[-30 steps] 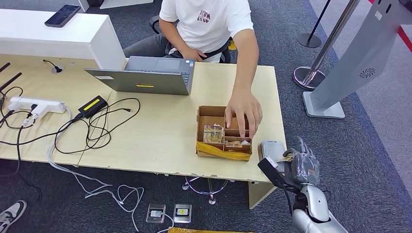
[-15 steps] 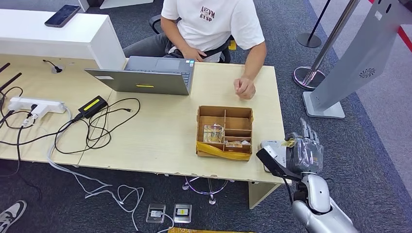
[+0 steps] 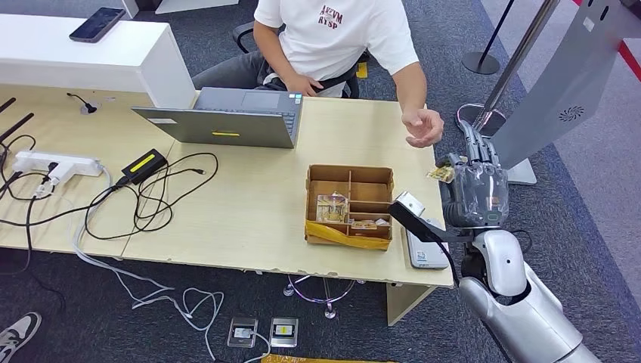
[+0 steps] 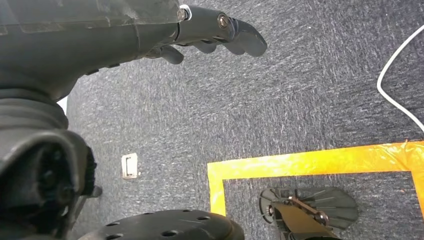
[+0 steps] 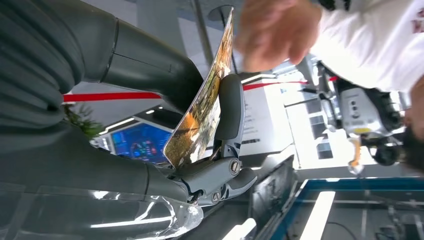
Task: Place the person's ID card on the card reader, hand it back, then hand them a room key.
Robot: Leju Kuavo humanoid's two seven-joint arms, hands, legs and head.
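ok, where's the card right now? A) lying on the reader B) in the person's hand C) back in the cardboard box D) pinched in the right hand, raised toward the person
D: the right hand pinches the card just below the person's open hand, clear of the card reader.

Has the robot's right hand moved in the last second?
Yes. The right hand, pinching a card, rose from beside the card reader toward the person's hand.
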